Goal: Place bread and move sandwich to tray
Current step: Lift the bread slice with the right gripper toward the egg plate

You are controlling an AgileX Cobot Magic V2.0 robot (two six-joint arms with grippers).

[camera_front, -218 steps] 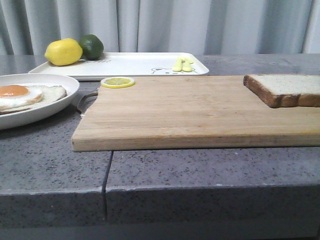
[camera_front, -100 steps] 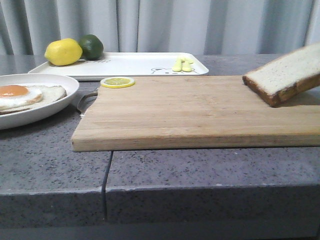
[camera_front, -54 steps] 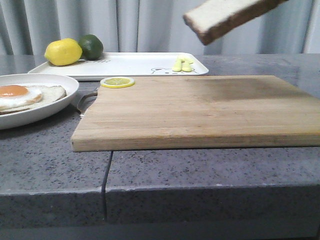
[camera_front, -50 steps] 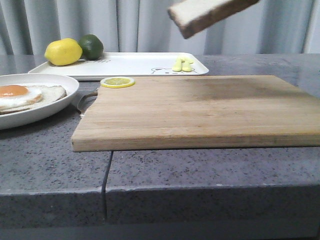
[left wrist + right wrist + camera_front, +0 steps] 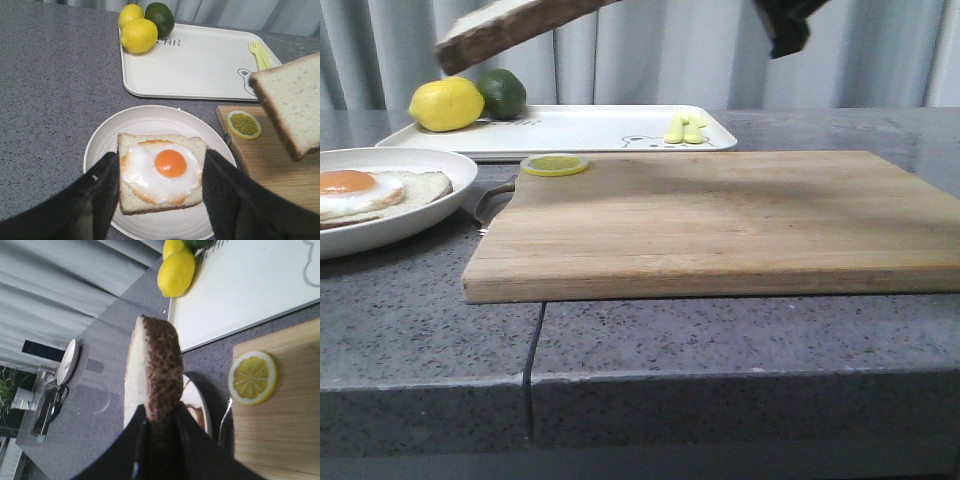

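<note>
right claw pinches bread | left claw spread

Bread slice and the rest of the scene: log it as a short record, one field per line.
bread: in the air, pinched by the right gripper, tilted, past the cutting board's left end
left gripper: open, hovering over the plate, fingers either side of the egg
plate: on the counter, holding a bread slice topped with a fried egg
tray: behind the plate; two lemons, a lime and a yellow fork on it
cutting board: bare except a lemon slice at its far left corner
</note>
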